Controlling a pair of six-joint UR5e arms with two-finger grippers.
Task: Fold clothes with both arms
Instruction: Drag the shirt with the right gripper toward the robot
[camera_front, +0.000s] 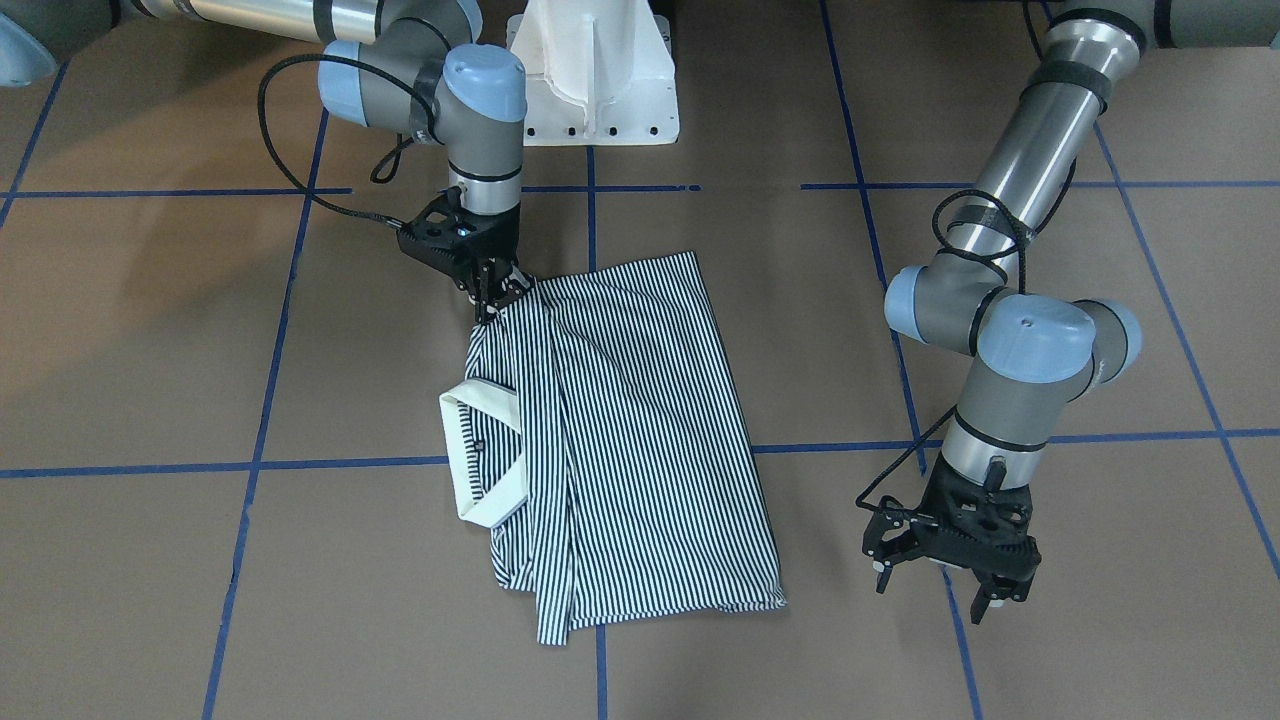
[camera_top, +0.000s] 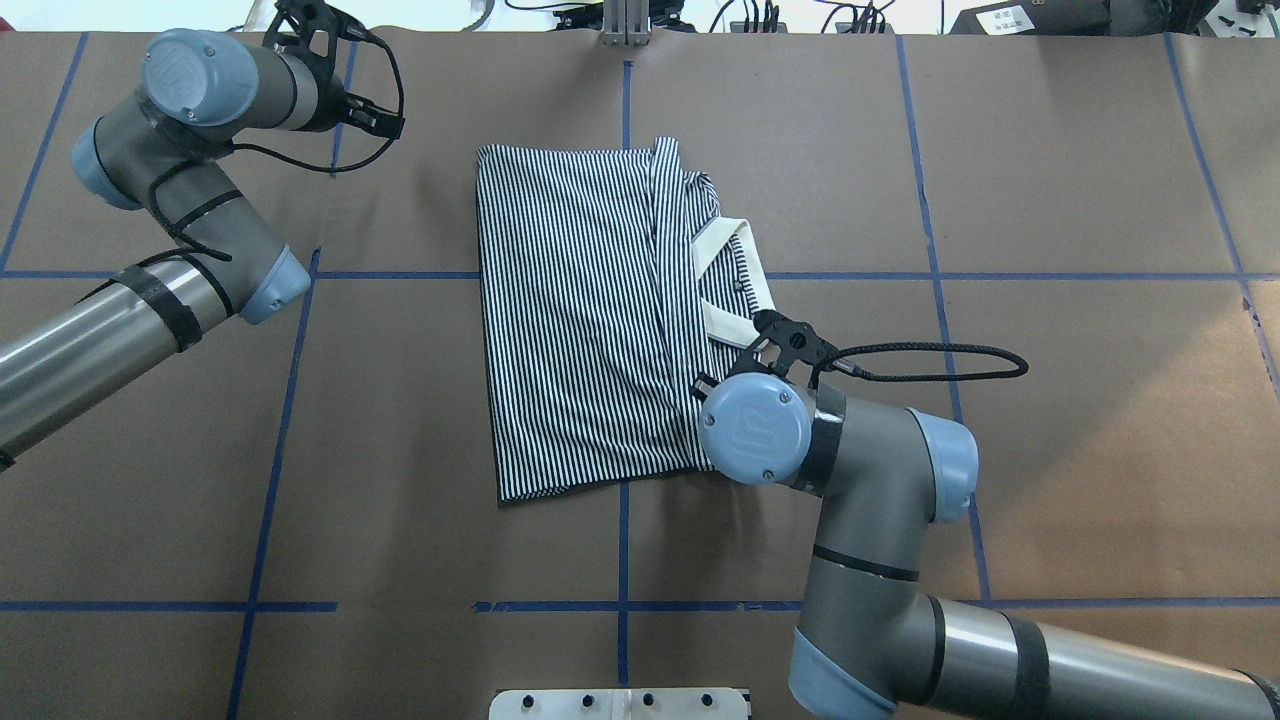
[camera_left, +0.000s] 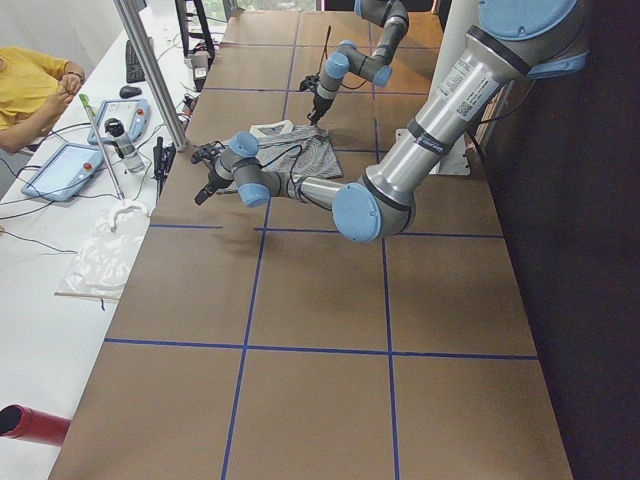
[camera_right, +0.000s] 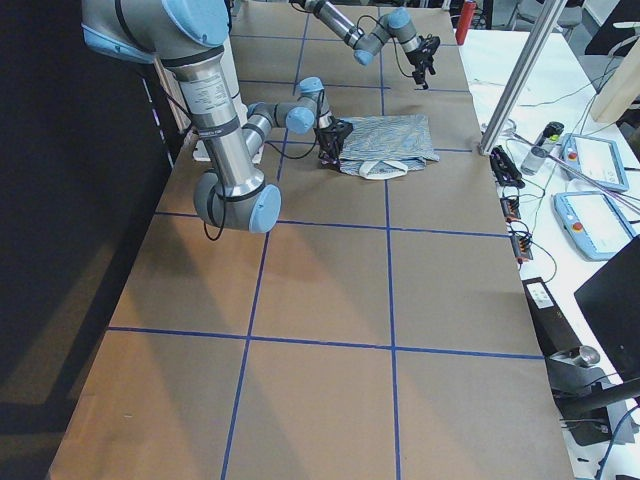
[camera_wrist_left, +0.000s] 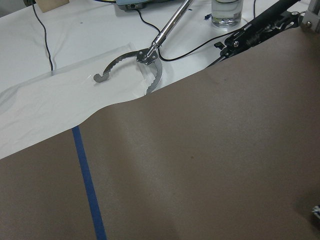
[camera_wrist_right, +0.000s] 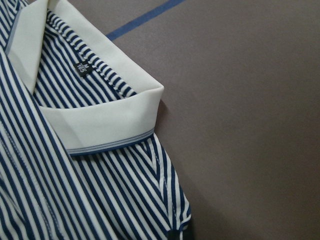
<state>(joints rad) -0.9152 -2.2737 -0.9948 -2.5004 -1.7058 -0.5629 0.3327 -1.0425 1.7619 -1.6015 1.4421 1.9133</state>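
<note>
- The left arm (camera_top: 190, 220) comes in over the left side of the table (camera_top: 1050, 400), which is covered in brown paper marked with blue tape lines (camera_top: 280, 420). It bends toward the far left corner.
- The left gripper (camera_front: 930, 592) hangs above bare paper, well apart from the shirt. Its fingers are spread, with nothing between them.
- The left wrist view shows brown paper, one tape line, and past the table's far edge a white surface with a metal grabber tool (camera_wrist_left: 145, 55) and a clear bottle (camera_wrist_left: 226, 12).
- The polo shirt (camera_top: 590, 320) lies flat and folded in the middle of the table, across the centre tape line. Its navy-and-white stripes run from near to far, and one long fold line runs the same way.
- The white collar (camera_front: 458, 450) sits on the shirt's right edge and stands partly open. The right wrist view shows a small black label (camera_wrist_right: 82, 66) inside it.
- The right gripper (camera_front: 492, 300) points straight down at the shirt's near right corner. Its fingers are pinched together on the striped cloth, just nearer than the collar.
- The right arm (camera_top: 870, 470) reaches in from the near right, its wrist above that corner and a black cable (camera_top: 940, 350) looping to the right.
- The white pedestal base (camera_front: 600, 80) stands at the near edge, in front of the shirt.
</note>
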